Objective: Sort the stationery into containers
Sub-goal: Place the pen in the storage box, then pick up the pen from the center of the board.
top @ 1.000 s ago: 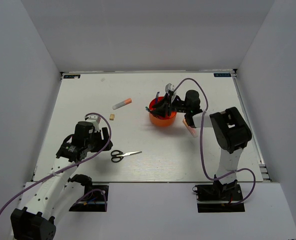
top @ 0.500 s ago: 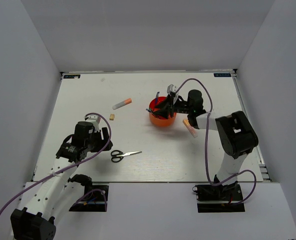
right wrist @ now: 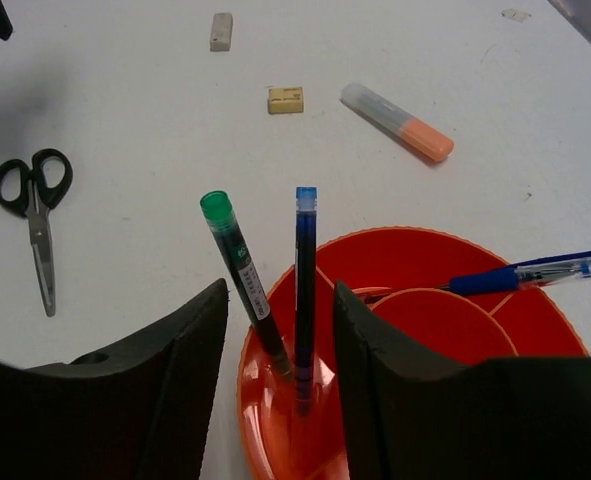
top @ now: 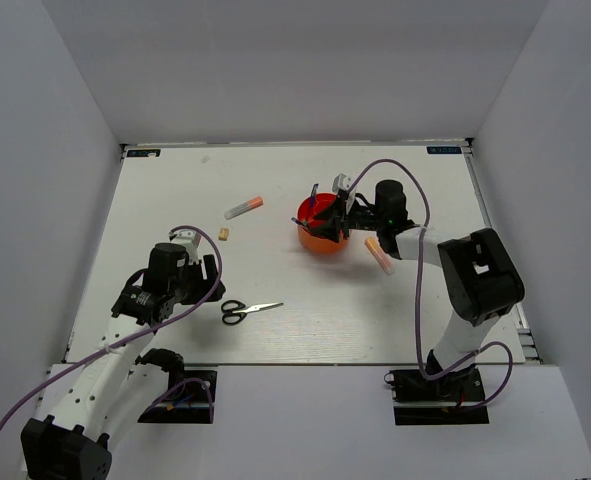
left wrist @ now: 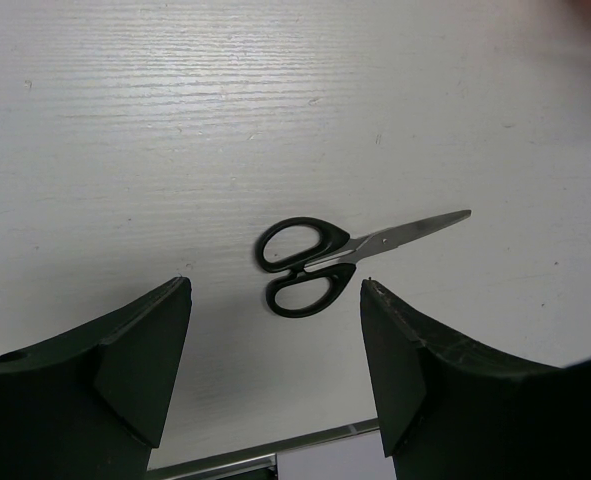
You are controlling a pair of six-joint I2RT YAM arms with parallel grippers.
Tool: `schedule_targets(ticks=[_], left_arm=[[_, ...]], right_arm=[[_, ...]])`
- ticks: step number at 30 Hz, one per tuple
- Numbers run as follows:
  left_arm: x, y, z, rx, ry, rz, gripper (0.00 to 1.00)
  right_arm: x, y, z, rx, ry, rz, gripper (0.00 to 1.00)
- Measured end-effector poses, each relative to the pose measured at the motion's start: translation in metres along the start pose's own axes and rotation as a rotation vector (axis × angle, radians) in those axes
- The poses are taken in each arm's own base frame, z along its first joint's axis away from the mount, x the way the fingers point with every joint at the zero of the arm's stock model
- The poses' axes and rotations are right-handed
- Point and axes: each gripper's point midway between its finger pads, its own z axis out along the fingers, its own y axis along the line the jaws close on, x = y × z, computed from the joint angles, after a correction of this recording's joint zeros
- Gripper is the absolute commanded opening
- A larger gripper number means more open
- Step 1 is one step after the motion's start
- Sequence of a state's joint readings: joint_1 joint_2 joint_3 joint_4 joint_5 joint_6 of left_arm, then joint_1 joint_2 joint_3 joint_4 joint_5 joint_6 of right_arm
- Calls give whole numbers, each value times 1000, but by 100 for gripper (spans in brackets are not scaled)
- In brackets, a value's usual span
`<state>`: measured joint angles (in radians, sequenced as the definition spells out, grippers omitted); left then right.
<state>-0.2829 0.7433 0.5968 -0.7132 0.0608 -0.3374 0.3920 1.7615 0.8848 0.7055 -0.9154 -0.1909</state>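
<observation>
Right gripper (right wrist: 280, 290) is parked over the orange cup (right wrist: 425, 232), which sits right of centre on the tabletop (top: 395, 320), toward the far side. Its fingers are apart and straddle two pens standing in the cup's outer ring: a green-capped pen (right wrist: 237, 272) leaning a little, and a blue pen (right wrist: 305, 290) that's pretty much vertical. I can see a gap between each finger and the pen next to it, so nothing's clamped. A second blue pen (right wrist: 530, 272) lies tilted across the cup, long axis roughly near-to-far, one end poking out over the far rim.

Left gripper (left wrist: 275, 290) hangs wide open above the scissors (left wrist: 315, 262), over on the near left. They lie flat with the blades closed, long axis roughly left-right. The black handles are to the left, and the tips point right and slightly far.

The marker (top: 243, 207) lies left of the cup on a diagonal, orange cap toward the far right. The tan eraser (top: 224, 234) is near it on the near side, and the white eraser (right wrist: 220, 30) is further left. The highlighter (top: 379, 254) lies just right of the cup, slanting far-left to near-right.
</observation>
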Motion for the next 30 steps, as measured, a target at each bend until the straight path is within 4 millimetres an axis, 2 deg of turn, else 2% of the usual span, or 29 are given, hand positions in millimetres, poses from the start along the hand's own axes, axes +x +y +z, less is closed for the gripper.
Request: schedule_targets(ticks=[8,10,14,15,17,19,20,22,23,24,25,26,27,28,29,30], left_arm=[[0,0,0,1,-2,0,78],[0,0,0,2,-3,0,78],[-1,-1,-1,3,-5,0,78],[-1,-1,-1,3,-5,0,78],[-1,-1,-1,4,-5,0,78],[-1,-1,-1,5,-6,0,78],[-1,-1,-1,5,-6,0,77],[-1,-1,-1,6,-7,0,70],[-1,-1,-1,7,-9,-1,62],[-1,-2,-1,10,-8,-2,33],[-1,-2,-1,12,-8,-6,18],[-2,-2,-1,13,-9,0,7],[-2,-3,-1,15,-9,-1,0],[-2,-3,-1,16,-8,-1,0],[-1,-3,0,13,-4,-2,2],[0,-2,1,11,3,-4,24]], right_arm=[[1,0,-6,14,34,-25,53],[3,0,-7,18,42,-25,48],[5,1,-9,19,55,-19,46],[5,1,-9,20,55,-21,44],[2,0,-10,25,52,-33,29],[-2,-1,-11,39,53,-30,7],[-2,0,-14,62,70,6,0],[-4,-1,-20,97,103,36,0],[-5,-5,-25,137,138,70,0],[-7,-8,-31,181,186,114,0],[-12,-14,-36,221,226,153,0],[-18,-22,-41,271,268,183,6],[-28,-32,-48,324,305,208,26],[-34,-38,-56,368,329,228,52],[-39,-43,-67,418,360,239,80],[-38,-43,-77,454,388,254,82]])
